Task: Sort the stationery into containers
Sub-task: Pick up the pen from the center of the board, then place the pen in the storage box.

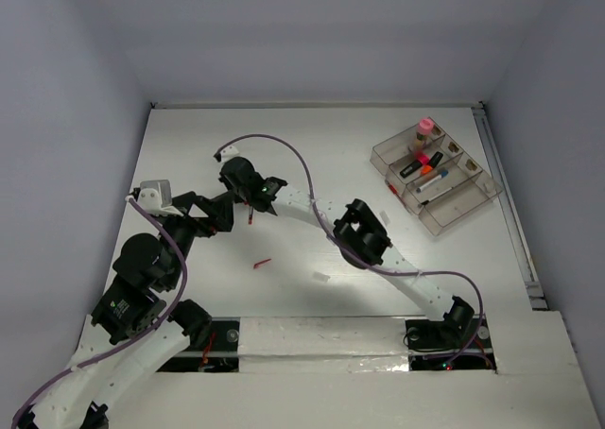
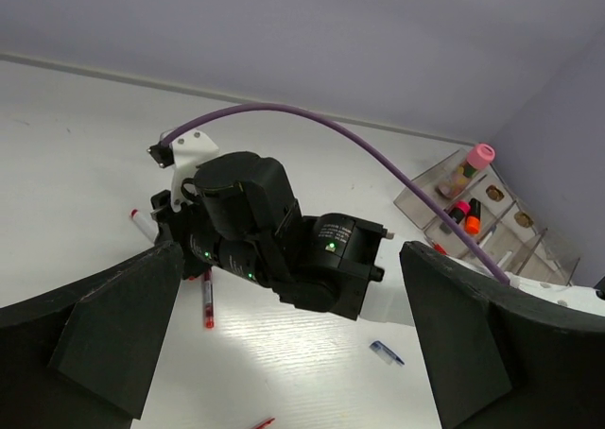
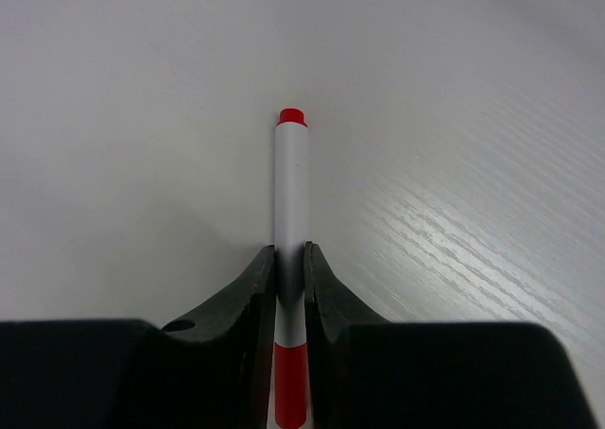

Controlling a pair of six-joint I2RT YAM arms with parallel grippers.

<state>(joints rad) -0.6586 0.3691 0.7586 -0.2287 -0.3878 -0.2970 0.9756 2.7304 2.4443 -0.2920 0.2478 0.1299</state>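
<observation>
1. White table top with pale purple walls around it, seen from above. One clear plastic tray with narrow slots [image 1: 465,210] sits at 2 o'clock. Inside it are one pink-capped little bottle [image 1: 426,127] and about four pens or markers, which are hard to count. On the bare table lie one thin red pen [image 1: 250,217], one short red bit [image 1: 262,262] and two small white bits [image 1: 321,278].
2. Left wrist view: the left gripper [image 2: 290,259] has its fingers wide apart and holds nothing. One small blue bit [image 2: 386,351] lies at 5 o'clock.
3. Right wrist view: the right gripper [image 3: 290,259] is squeezed onto one white pen with red ends [image 3: 291,188], low on the table. A long part sticks out in front, so I think it should lift slowly, keep the pen flat and line it up with a long slot.
</observation>
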